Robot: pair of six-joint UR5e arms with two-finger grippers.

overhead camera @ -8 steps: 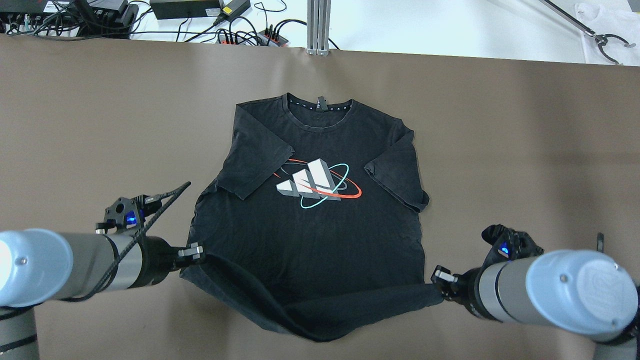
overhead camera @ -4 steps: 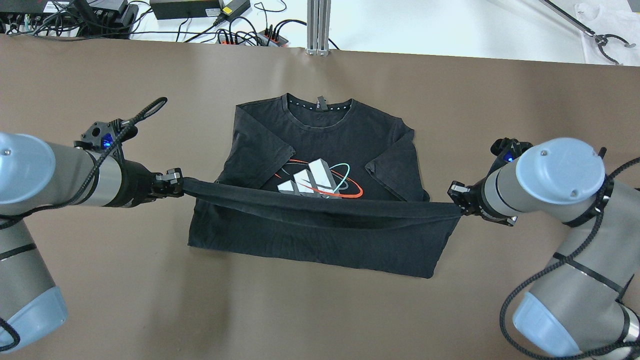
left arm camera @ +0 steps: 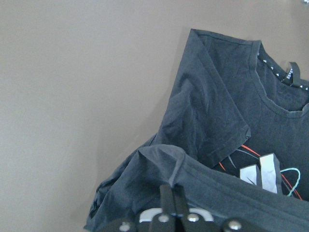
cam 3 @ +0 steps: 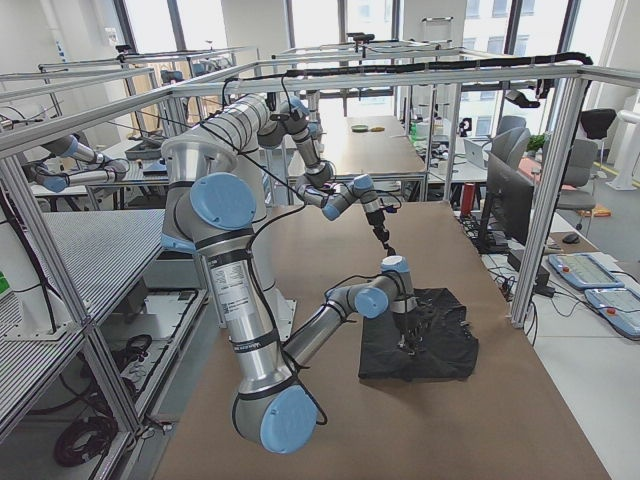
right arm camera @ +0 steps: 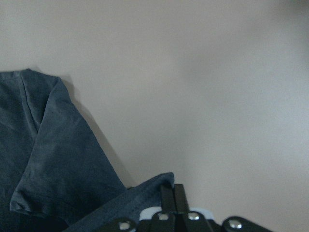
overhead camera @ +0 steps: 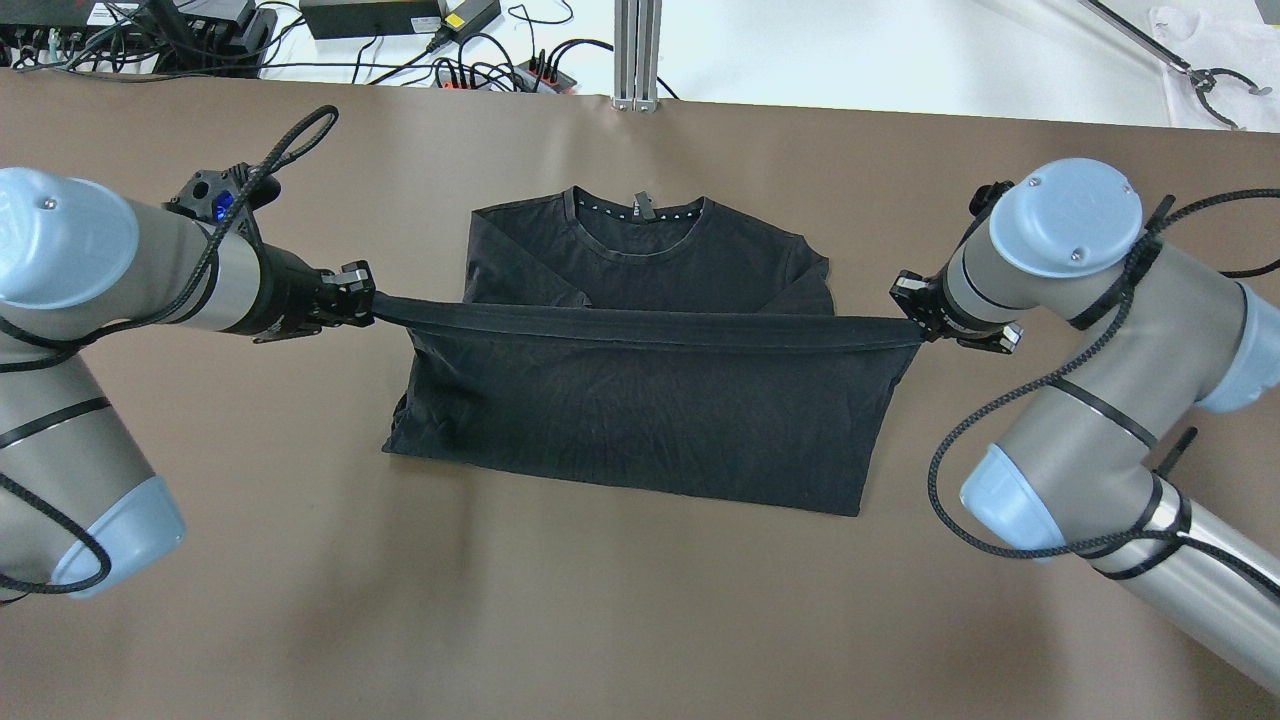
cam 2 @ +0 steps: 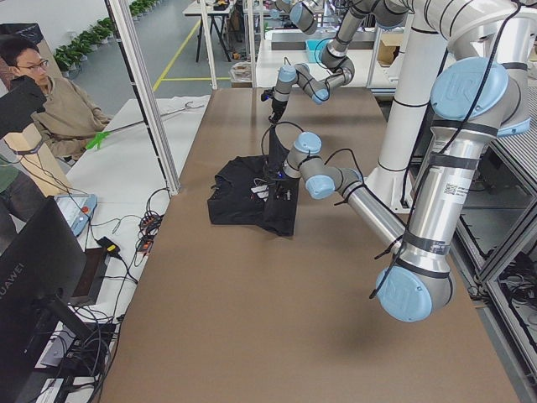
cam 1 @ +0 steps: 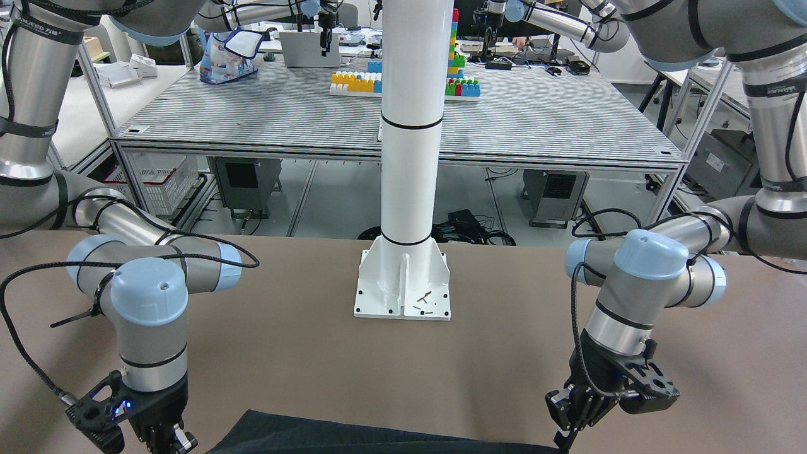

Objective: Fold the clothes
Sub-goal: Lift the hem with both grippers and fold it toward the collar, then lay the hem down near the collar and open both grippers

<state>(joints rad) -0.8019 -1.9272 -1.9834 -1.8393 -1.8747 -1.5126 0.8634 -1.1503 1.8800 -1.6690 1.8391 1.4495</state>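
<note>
The black T-shirt [overhead camera: 640,420] lies on the brown table with its collar [overhead camera: 640,225] at the far side. Its lower half is folded up over the chest. My left gripper [overhead camera: 362,295] is shut on the hem's left corner and my right gripper [overhead camera: 905,300] is shut on the right corner. The hem [overhead camera: 640,328] is stretched taut between them, just above the sleeves. The left wrist view shows the pinched hem [left arm camera: 169,164] and a white and red print [left arm camera: 263,174] underneath. The right wrist view shows the hem corner [right arm camera: 154,186] and a sleeve [right arm camera: 53,159].
The white pillar [cam 1: 410,126] stands on its base plate [cam 1: 403,296] at the table's robot side. Cables and power bricks [overhead camera: 400,20] lie beyond the far edge. An aluminium post [overhead camera: 636,50] stands at the far edge. An operator [cam 2: 50,101] sits past that edge.
Both grippers have carried the hem from the near side up towards the collar. The lower half now lies over the chest and hides the print from above.
</note>
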